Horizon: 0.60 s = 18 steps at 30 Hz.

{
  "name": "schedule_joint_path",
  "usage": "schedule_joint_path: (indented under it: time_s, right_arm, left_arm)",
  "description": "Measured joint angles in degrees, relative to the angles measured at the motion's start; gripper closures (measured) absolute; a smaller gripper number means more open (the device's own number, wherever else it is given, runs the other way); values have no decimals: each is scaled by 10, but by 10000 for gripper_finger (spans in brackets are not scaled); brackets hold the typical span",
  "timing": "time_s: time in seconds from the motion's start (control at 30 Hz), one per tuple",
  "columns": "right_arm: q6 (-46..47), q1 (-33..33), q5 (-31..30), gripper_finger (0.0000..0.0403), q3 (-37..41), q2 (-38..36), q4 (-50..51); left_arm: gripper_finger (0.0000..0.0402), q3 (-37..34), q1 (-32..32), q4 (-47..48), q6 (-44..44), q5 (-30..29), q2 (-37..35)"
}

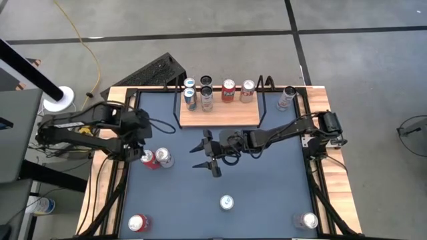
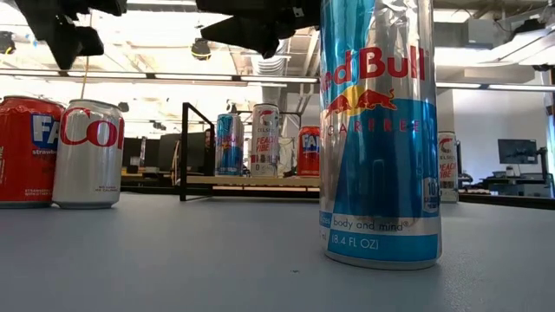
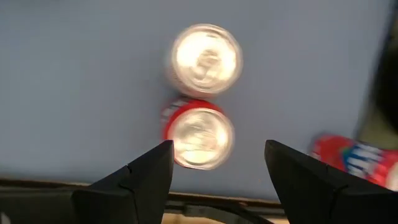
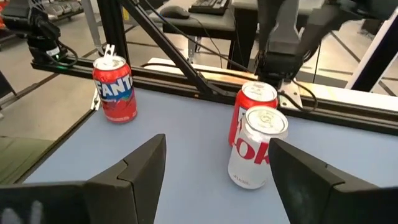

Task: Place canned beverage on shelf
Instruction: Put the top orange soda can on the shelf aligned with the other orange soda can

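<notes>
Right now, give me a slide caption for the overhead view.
Six cans on the shelf; left gripper above two cans, right gripper open mid-table.

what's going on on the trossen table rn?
Can stocking, between picks. The shelf at the back of the table already holds a row of cans. The left claw hovers over a red Fanta can and a silver Coke can at the table's left, fingers apart, gripping neither. The right claw is open and empty mid-table. More cans wait near the front edge, including a Red Bull.
</notes>
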State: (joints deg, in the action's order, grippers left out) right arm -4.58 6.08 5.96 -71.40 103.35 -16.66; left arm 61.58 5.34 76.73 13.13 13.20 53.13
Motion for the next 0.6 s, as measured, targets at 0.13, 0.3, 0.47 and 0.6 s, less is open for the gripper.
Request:
schedule_joint_path:
  time_s: [0.13,0.3,0.47,0.6]
  right_arm:
    - [-4,-3,0,132,0,0,3]
    - [-16,-4,0,132,0,0,4]
    - [-16,-4,0,132,0,0,11]
    - [-17,-4,0,132,0,0,13]
  left_arm:
    - [162,-12,0,-6,0,7,2]
    - [162,-21,0,-8,1,-32,7]
    - [160,-22,-1,-5,26,-30,17]
    - [148,-22,-1,-1,23,-32,24]
